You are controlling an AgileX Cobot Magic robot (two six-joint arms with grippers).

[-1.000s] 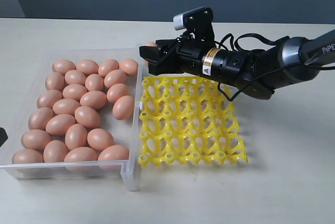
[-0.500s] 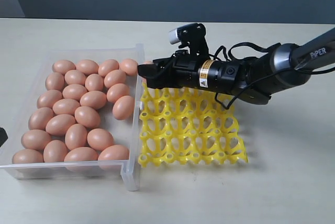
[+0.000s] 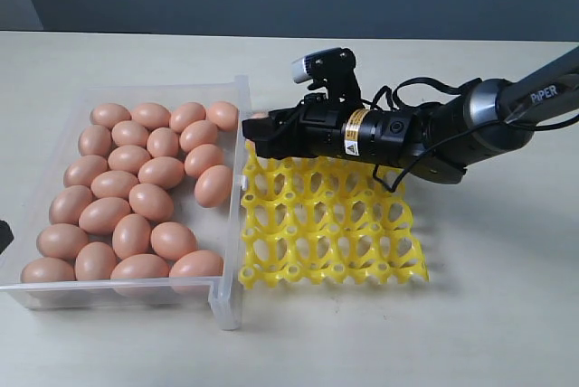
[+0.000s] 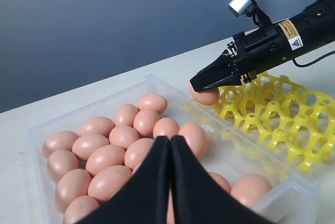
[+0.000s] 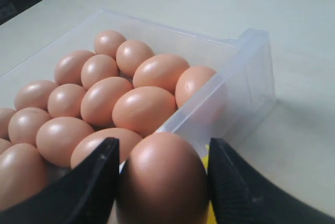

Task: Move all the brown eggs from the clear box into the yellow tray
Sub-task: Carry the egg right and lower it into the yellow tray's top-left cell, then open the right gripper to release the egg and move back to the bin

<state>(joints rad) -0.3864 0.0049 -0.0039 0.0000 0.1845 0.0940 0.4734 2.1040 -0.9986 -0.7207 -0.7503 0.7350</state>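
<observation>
Your right gripper (image 3: 256,134) clamps a brown oval egg (image 5: 162,177).
Below: yellow lattice tray's (image 3: 335,224) corner; clear plastic box (image 3: 237,211) wall beside; left gripper (image 4: 168,150) closed.

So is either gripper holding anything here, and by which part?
The right gripper holds one brown egg, its fingers on the egg's two opposite sides. The left gripper is shut and empty.

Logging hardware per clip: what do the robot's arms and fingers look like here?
Right arm is black with a grey segment lettered PiPER, a yellow label, looping black cables and a silver wrist camera. Right fingers and left fingers are plain black, tapered.
</observation>
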